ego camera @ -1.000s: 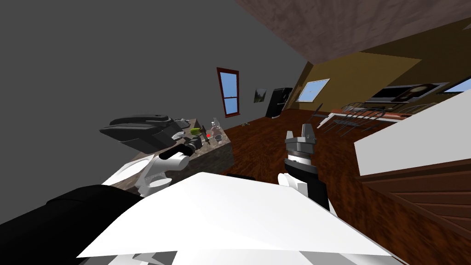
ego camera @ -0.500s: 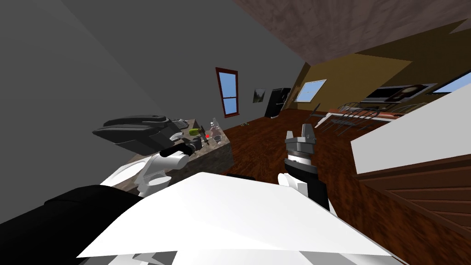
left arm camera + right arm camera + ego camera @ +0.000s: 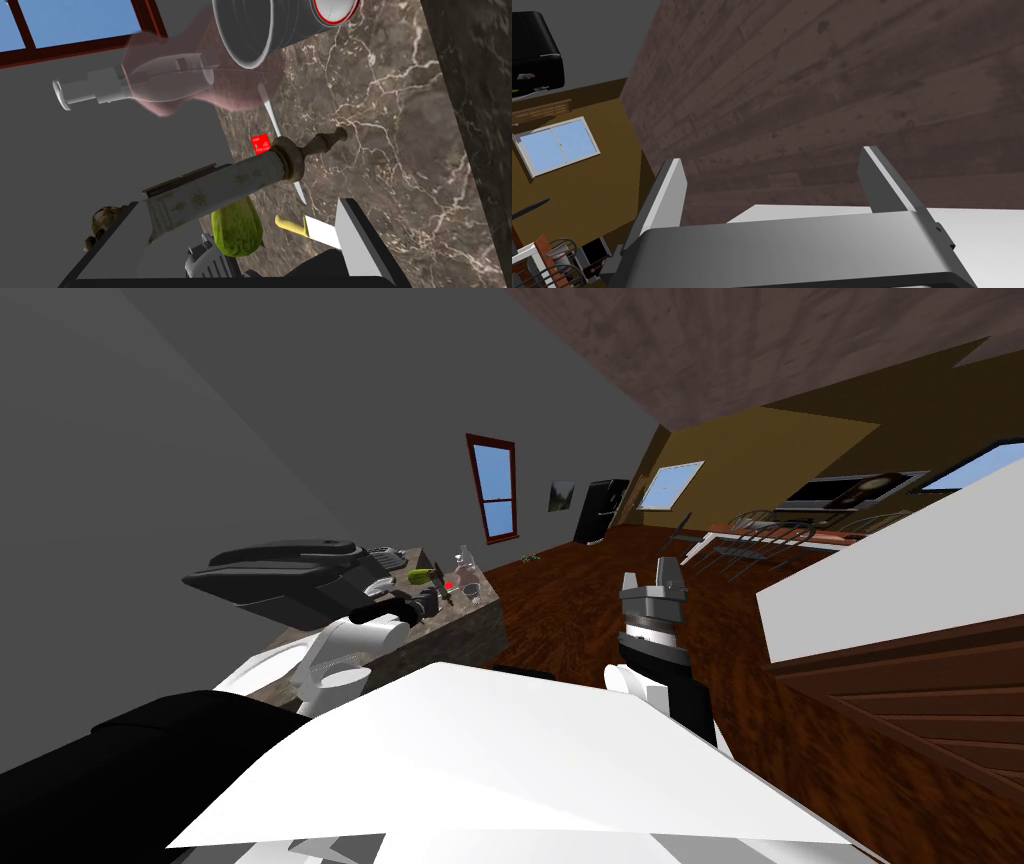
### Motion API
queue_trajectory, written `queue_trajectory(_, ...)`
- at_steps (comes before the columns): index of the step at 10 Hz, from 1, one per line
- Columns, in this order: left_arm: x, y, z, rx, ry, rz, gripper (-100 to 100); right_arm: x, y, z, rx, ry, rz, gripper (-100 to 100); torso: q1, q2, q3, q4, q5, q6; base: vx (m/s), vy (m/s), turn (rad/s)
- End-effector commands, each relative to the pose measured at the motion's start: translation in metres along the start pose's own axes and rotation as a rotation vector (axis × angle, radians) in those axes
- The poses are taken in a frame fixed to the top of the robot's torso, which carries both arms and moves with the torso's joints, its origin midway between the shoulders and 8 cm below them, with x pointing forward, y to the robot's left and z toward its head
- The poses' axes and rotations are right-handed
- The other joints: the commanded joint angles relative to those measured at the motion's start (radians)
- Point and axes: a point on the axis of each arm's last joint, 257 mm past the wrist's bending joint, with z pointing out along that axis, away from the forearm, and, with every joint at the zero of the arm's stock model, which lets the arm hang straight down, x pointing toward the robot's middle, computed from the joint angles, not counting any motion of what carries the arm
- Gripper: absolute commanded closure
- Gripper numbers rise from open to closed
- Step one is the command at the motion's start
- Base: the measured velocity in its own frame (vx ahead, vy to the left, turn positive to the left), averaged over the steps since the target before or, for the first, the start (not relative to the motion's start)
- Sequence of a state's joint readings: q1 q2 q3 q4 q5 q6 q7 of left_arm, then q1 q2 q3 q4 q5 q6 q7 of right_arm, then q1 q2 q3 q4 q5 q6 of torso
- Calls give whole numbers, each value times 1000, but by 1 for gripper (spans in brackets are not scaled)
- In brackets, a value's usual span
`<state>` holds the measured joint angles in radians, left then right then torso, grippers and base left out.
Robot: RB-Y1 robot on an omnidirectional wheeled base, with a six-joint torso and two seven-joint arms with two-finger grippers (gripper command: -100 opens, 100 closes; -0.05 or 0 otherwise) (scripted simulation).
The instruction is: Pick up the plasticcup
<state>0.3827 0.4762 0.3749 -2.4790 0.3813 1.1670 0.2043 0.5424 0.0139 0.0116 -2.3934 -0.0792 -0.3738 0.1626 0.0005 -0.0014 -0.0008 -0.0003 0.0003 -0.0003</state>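
The left end effector (image 3: 243, 201) hangs over the brown, white-veined marble counter (image 3: 400, 150), its two fingers spread wide and closed on nothing. Between the fingers, nearest, lie a green oblong vegetable (image 3: 237, 232) and a yellow-handled knife with a broad white blade (image 3: 305, 229). Just past them a rolling pin with a pale patterned barrel and wooden handles (image 3: 225, 182) lies across the gap. Beyond its handle sits a small red square label (image 3: 260, 144); its white writing is too small to read. A thin white blade (image 3: 280, 132) runs from there towards the far things. Farthest stand a clear, pink-tinted pump bottle (image 3: 165, 85) and, just beside it, the grey cylindrical cup (image 3: 292, 22). The cup's long axis runs parallel to the bottle's, its open mouth on the pump's side, and its inside shows plain grey wall. The right end effector (image 3: 655, 578) is raised over the wooden floor, well apart from the counter, fingers wide.
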Motion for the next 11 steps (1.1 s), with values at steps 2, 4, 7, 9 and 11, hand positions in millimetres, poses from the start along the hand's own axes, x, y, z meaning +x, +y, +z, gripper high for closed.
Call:
queue_trajectory(2, -1, 11, -1, -61, 0, 6, -100, 0, 0, 0, 0, 0, 0, 0, 0, -1, 0, 0, 0, 0, 28, 8, -51)
queue_trajectory(4, 0, 16, -2, -101, 4, 15, -100, 0, 0, 0, 0, 0, 0, 0, 0, -1, -1, 0, 0, 0, 39, 13, -50)
queue_trajectory(7, -1, 26, -4, -161, 3, 25, -100, 0, 0, 0, 0, 0, 0, 0, 0, -1, -1, 0, 0, 0, 28, 8, -32)
queue_trajectory(9, 0, 32, -7, -204, 5, 37, -100, 0, 0, 0, 0, 0, 0, 0, 1, -2, -1, 0, 0, 0, 49, 16, -48)
queue_trajectory(11, 0, 39, -9, -249, 7, 50, -100, 0, 0, 0, 0, 0, 0, 0, 1, -2, -1, -1, 0, 0, 47, 15, -50)
